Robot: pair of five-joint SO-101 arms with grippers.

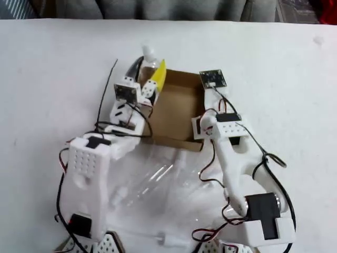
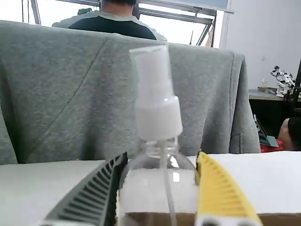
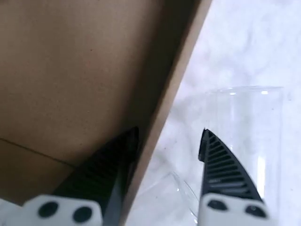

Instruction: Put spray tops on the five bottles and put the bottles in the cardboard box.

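Spray bottle [image 2: 141, 193]: clear, upright, gripped at the shoulders between the dark and yellow fingers of the left end effector [image 2: 162, 160]. White spray top [image 2: 155, 94] is on the neck with thread showing beneath, so it is likely not screwed home. The bottle is held at the far left corner of the cardboard box [image 1: 176, 113], probably staged for lowering in. Right end effector [image 3: 169, 133] is wide and empty, straddling the box wall, perhaps to steady it. More clear bottles [image 1: 158, 176] lie on the tabletop [image 1: 52, 63] between the arms.

left gripper [image 2: 162, 159]: at cardboard box [image 1: 176, 108] far-left corner, fingers clamped on bottle [image 2: 150, 188] | right gripper [image 3: 169, 133]: pointing down at box's right wall, fingers apart, astride that wall
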